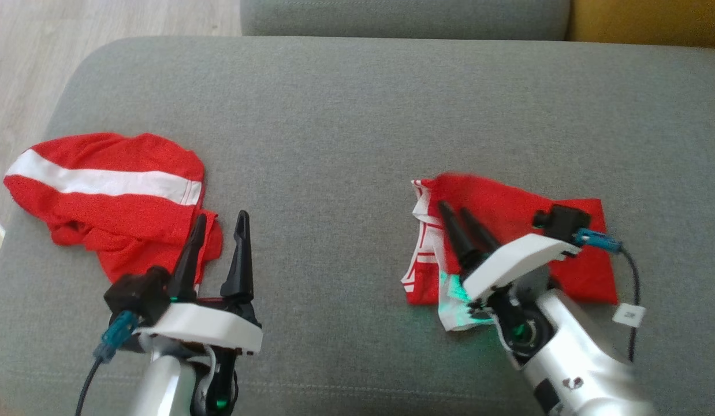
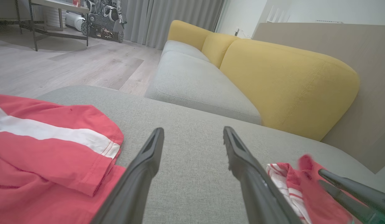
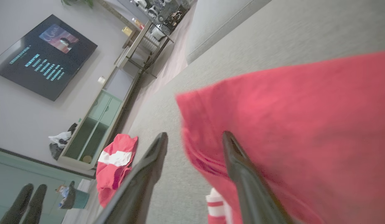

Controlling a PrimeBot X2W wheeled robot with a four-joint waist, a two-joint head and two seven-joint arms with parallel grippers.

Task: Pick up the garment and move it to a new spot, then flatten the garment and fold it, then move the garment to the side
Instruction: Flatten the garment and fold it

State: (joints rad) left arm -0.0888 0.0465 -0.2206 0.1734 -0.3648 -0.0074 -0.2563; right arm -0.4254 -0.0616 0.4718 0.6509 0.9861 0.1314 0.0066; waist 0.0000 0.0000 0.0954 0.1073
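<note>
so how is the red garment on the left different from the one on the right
The left garment has one broad white band; the right garment has thin red-and-white striping along an edge. The left one lies rumpled; the right one lies flatter, under the right gripper. Both are red, on the grey cushion.

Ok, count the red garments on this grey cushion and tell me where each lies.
2. The white-banded garment lies at the left end of the cushion, by the left gripper; the other garment lies right, beneath the right gripper. None seems hidden.
</note>
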